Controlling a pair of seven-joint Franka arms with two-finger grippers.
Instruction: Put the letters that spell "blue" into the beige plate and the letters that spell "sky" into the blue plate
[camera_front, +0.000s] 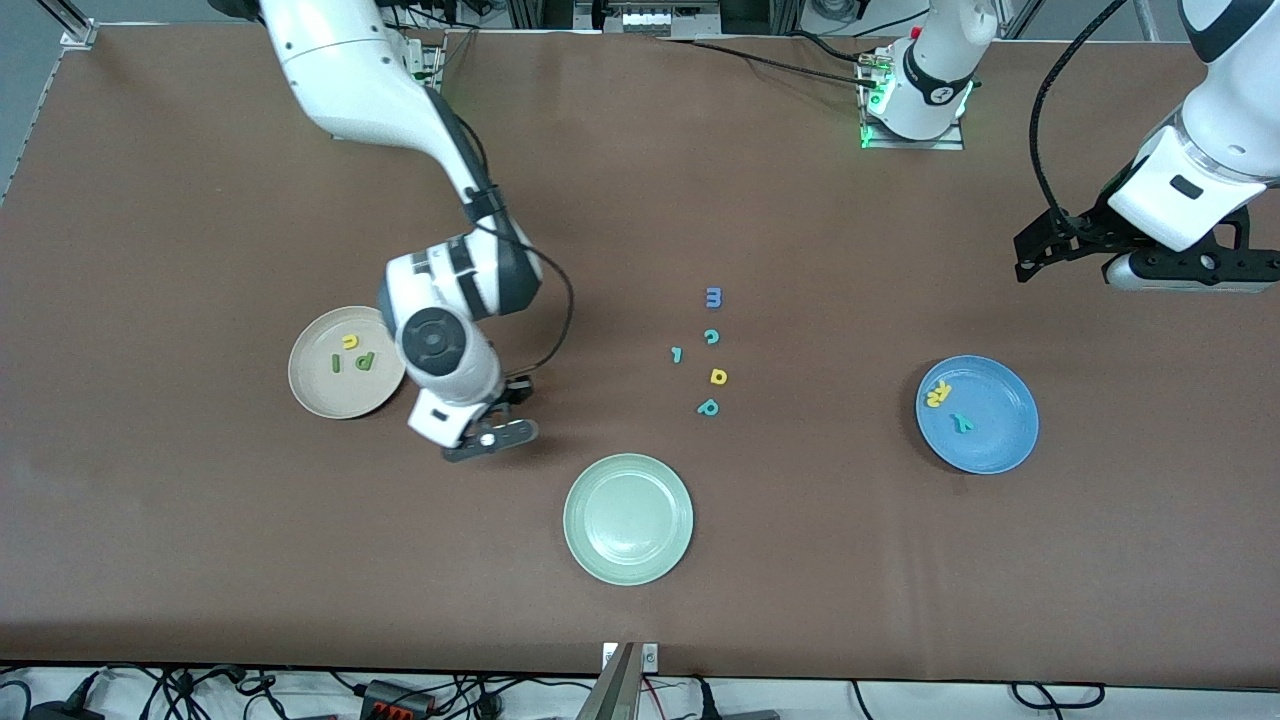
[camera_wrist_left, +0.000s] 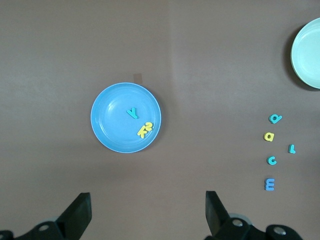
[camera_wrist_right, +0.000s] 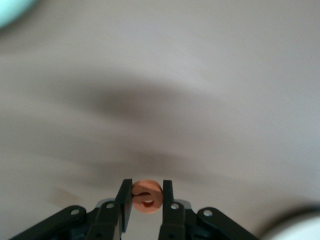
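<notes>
Right hand (camera_wrist_right: 146, 196) pinches orange "e" (camera_wrist_right: 147, 193) above the surface (camera_front: 200, 550), beside beige plate (camera_front: 310, 390); left hand (camera_wrist_left: 148, 212) waits, wide open, empty.

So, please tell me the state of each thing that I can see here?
Right gripper: jaws shut on the orange "e", over bare table beside the beige plate.
Beige plate: holds three letters.
Blue plate: holds "s", "k", "y".
Pale green plate: empty.
Left gripper: jaws open, waiting.
</notes>
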